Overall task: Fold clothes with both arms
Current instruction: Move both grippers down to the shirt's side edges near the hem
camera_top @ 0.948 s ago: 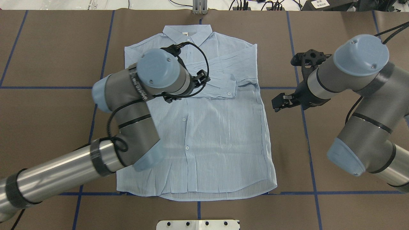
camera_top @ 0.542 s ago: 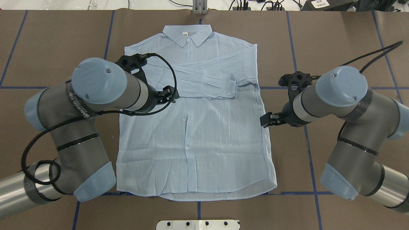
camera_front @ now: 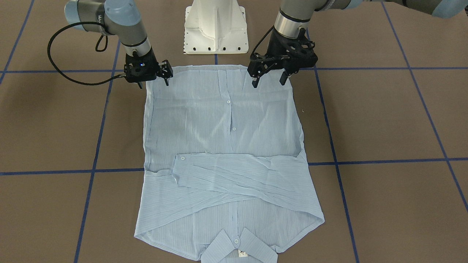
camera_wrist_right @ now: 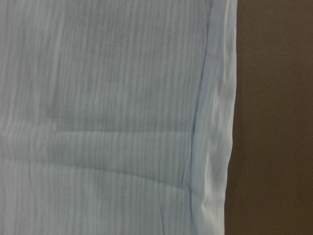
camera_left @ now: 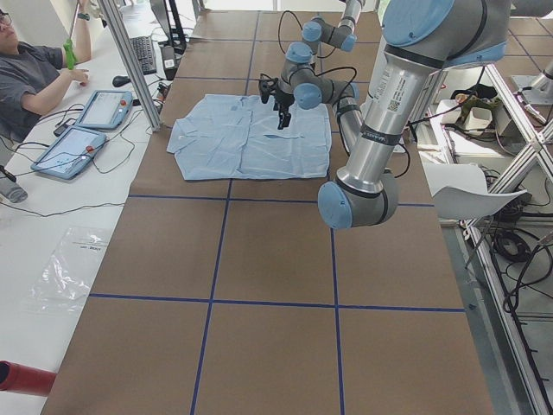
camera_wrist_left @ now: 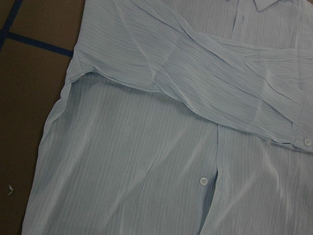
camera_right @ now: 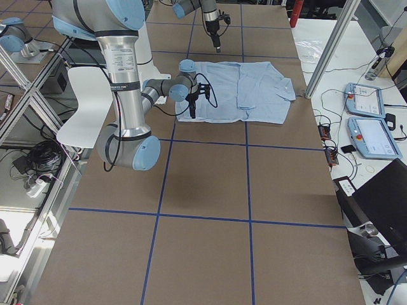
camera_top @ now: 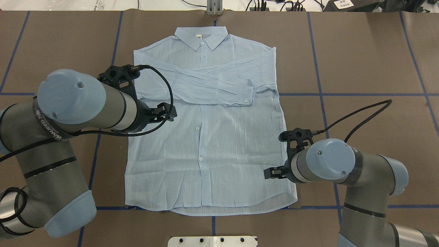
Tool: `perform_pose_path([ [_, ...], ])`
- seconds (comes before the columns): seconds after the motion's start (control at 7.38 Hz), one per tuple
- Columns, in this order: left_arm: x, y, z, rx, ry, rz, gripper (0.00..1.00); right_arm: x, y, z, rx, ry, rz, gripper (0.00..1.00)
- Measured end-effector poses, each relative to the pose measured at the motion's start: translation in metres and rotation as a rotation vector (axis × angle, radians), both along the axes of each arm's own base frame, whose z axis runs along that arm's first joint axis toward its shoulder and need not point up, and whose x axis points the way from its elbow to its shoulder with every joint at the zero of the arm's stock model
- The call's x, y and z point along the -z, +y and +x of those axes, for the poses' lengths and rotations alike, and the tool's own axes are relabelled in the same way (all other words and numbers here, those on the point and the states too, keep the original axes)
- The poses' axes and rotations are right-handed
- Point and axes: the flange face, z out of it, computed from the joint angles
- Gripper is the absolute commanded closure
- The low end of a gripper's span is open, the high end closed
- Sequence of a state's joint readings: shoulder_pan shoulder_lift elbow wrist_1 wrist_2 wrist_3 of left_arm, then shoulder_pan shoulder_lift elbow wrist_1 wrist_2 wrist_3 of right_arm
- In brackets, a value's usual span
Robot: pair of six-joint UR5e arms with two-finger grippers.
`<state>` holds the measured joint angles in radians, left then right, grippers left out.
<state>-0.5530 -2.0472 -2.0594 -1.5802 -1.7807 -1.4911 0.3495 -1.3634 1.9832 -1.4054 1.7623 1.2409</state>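
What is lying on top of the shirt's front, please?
Folded sleeves lie across the chest of the shirt, one cuff uppermost. They cover the placket there, so any button beneath is hidden; a lower button shows.

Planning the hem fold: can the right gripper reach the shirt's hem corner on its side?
Probably yes: the right gripper hangs open above the shirt near that hem corner, with nothing between them.
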Motion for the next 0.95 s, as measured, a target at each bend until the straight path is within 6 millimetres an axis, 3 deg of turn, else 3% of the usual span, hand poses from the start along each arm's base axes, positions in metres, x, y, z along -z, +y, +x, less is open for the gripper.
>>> perform_pose_path([
  [0.68, 0.004, 0.003, 0.003, -0.026, 0.014, -0.012, 0.01, -0.022, 0.013, 0.010, 0.018, 0.039, -0.034, 0.38],
  [0.95, 0.004, 0.004, 0.003, -0.029, 0.015, -0.013, 0.01, -0.025, 0.019, 0.010, 0.032, 0.043, -0.042, 0.38],
])
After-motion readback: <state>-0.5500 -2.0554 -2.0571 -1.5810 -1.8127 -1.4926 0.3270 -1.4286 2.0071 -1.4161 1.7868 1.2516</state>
